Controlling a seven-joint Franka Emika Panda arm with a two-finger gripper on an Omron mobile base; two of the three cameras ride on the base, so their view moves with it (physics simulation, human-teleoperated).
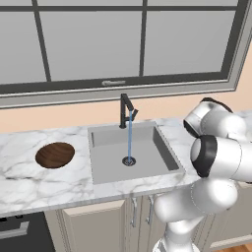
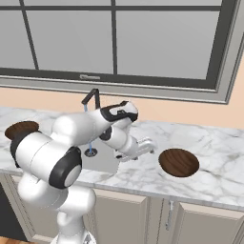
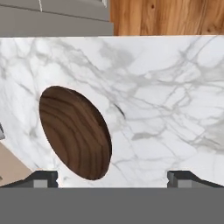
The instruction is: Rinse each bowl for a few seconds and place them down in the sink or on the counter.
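Right-hand bowl (image 2: 178, 162) sits on the counter (image 2: 219, 152), to the right of the sink (image 1: 133, 152), apart from its edge. Shallow, dark wood, stiff; I judge it light and not fragile, likely slick once wet. The rim is the only place to pinch, one finger inside, one outside.

My gripper (image 2: 148, 146) hangs just left of this bowl, jaws spread wide, holding nothing. In the hand view the bowl lies between my fingertips (image 3: 43, 178), nearer the left one.

Second bowl (image 1: 55, 154) rests on the counter left of the sink. Faucet (image 1: 126, 109) runs a thin stream into the drain (image 1: 129, 161).
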